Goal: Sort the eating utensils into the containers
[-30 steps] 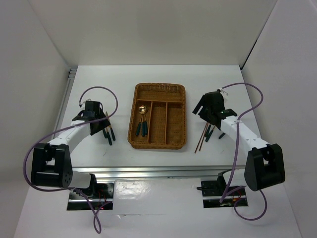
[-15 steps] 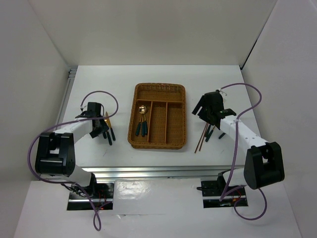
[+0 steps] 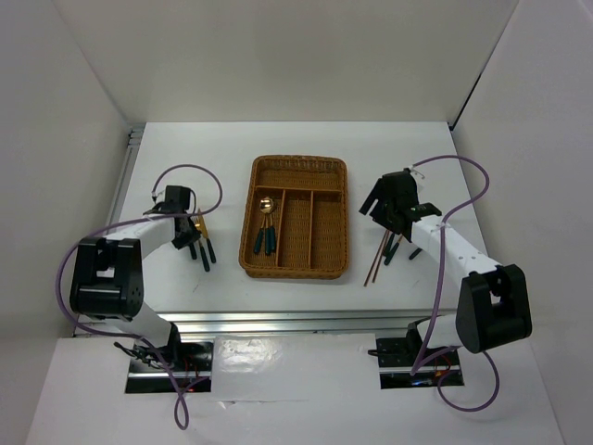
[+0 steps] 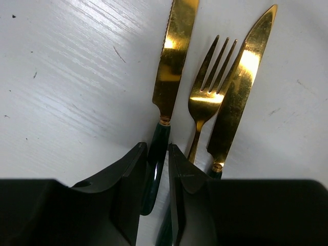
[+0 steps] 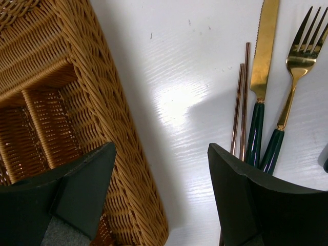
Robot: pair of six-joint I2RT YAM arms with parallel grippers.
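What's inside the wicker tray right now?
Spoons lie in the left long slot of the tray, gold heads toward the far end. The other two long slots and the crosswise slot look bare. The spoons overlap, so their count is unclear.

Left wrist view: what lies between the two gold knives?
A gold fork lies between the gripped knife and the other knife, shown in the left wrist view.

L gripper point(image 4: 158, 152) slightly further back
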